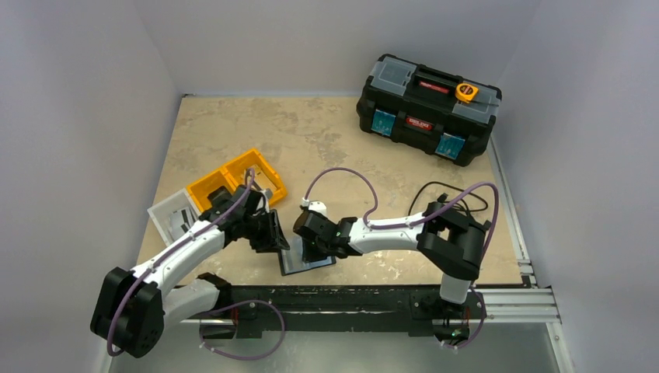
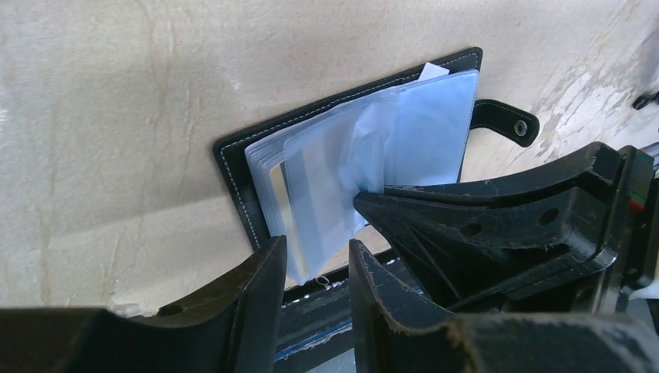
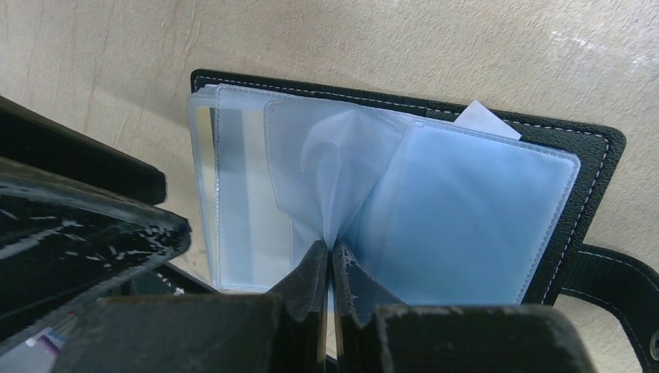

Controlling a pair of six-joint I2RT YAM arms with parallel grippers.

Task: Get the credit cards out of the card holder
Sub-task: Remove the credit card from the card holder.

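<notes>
One clear sleeve (image 3: 342, 163) of the card holder (image 3: 598, 163), laid open on the desk (image 1: 326, 132) near its front edge, is clamped by the right end effector (image 3: 330, 263); the left end effector (image 2: 317, 249) is seen with jaws apart just beside; the credit cards (image 3: 252, 186), judged thin, stiff and slick, are sleeved and best pinched by an exposed edge while the light holder is pinned.

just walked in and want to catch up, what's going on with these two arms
Both arms are working over the open black card holder, which lies on the table near its front edge. The right gripper is shut on one clear plastic sleeve, pinching it up from the stack. The left gripper is open at the sleeves' edge, gripping nothing. A card shows inside a sleeve; none looks pulled out yet.
</notes>
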